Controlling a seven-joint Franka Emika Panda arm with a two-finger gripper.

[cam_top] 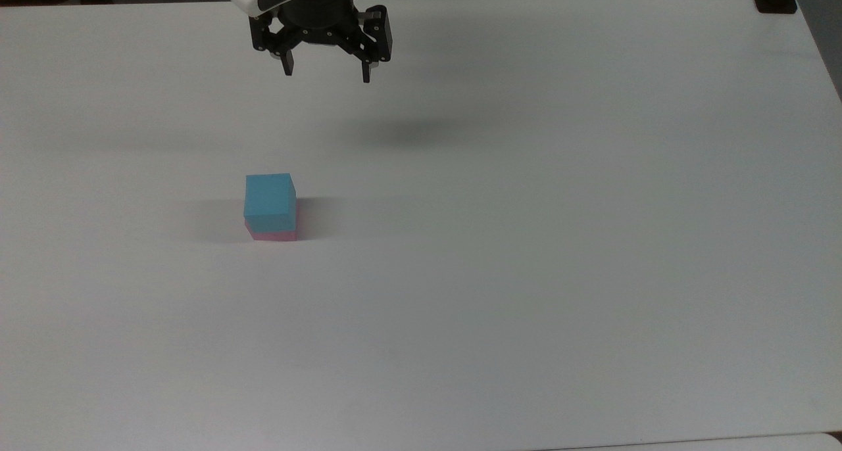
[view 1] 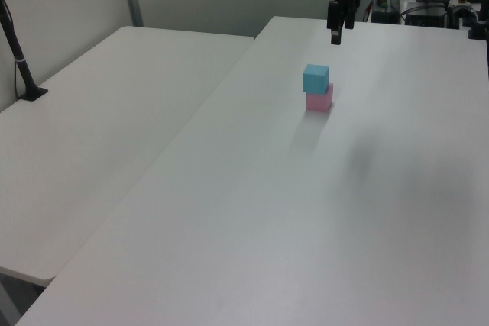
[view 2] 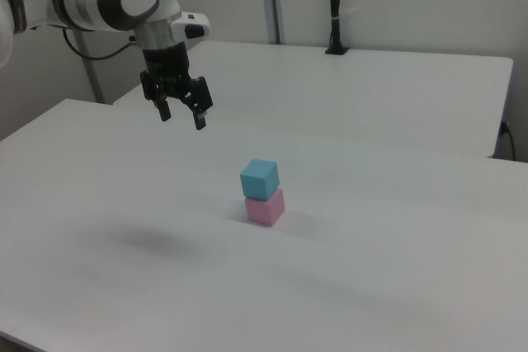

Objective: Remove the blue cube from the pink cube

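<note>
Blue cube [cam_top: 269, 196] is sitting on the pink cube [cam_top: 276, 235] mid-frame; your gripper [cam_top: 327, 73] is hanging wide, empty, at upper left.

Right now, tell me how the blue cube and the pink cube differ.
The blue cube is light blue; the pink cube is pink. The blue cube sits on top; the pink cube rests on the table. The blue cube is slightly offset from the pink one. Both look about the same size, with plain faces.

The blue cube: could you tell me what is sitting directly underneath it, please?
The blue cube rests on the pink cube, which stands on the white table. The pink cube's top face is covered; its sides show. The open gripper hangs apart, above the table.
</note>
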